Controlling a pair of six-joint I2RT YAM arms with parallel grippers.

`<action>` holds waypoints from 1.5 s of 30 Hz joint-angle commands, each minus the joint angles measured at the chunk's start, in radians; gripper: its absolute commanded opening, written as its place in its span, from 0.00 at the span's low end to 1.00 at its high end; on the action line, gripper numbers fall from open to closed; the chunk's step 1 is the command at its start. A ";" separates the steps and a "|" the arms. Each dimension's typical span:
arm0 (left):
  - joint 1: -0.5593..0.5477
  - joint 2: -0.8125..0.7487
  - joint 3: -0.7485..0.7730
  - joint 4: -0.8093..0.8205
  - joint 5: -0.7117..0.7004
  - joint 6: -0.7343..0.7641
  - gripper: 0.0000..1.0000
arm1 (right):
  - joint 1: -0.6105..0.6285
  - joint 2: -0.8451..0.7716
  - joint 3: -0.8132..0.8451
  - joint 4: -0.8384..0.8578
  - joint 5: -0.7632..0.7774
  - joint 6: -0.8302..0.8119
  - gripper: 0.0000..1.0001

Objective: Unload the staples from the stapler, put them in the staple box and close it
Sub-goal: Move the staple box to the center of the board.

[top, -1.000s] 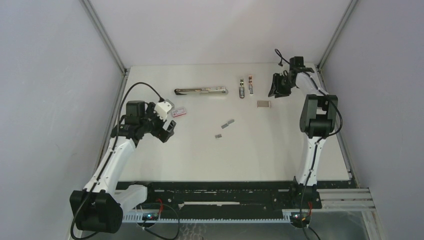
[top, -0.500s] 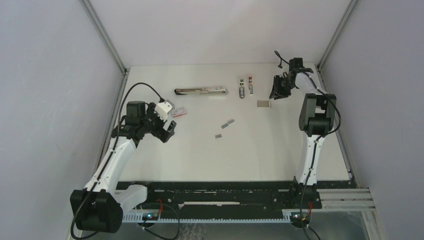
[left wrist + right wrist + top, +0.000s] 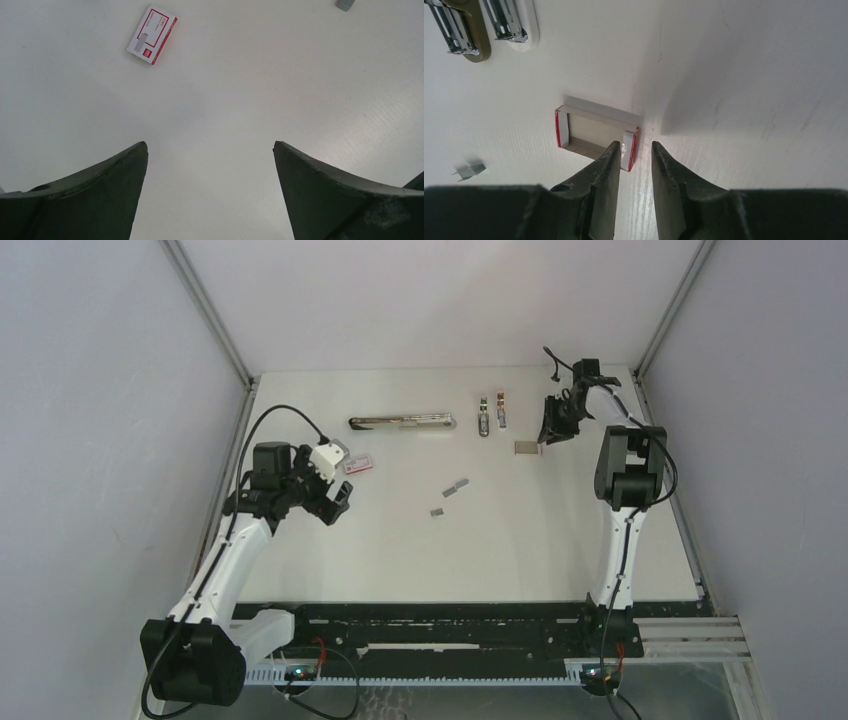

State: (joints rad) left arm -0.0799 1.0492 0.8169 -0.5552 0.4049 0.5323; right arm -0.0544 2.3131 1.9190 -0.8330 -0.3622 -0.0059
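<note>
Staples (image 3: 456, 485) lie mid worktop (image 3: 520, 540), short strips slanted near-left to far-right, about midway between the arms. My right end effector (image 3: 635, 144), narrowly parted on nothing, hangs over the open cardboard tray (image 3: 594, 131), far right of them; my left end effector (image 3: 210, 145) is spread wide.

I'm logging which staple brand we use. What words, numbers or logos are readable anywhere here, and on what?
Nothing can be read.
Small red-and-white box: red print on its face, too small and blurred to read.
Open cardboard tray: no print visible.
Olive stapler and white stapler: no markings visible.
</note>
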 commanded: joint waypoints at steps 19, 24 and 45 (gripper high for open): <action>0.007 -0.011 -0.019 0.031 0.031 -0.009 1.00 | 0.022 0.031 0.058 -0.024 -0.002 -0.029 0.22; 0.008 -0.009 -0.021 0.033 0.029 -0.009 1.00 | 0.026 0.030 0.058 -0.026 -0.017 -0.033 0.19; 0.009 -0.003 -0.021 0.031 0.032 -0.011 1.00 | 0.113 -0.023 -0.025 -0.039 0.007 -0.085 0.13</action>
State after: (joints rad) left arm -0.0795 1.0492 0.8169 -0.5549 0.4053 0.5327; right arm 0.0292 2.3417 1.9369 -0.8864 -0.3717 -0.0807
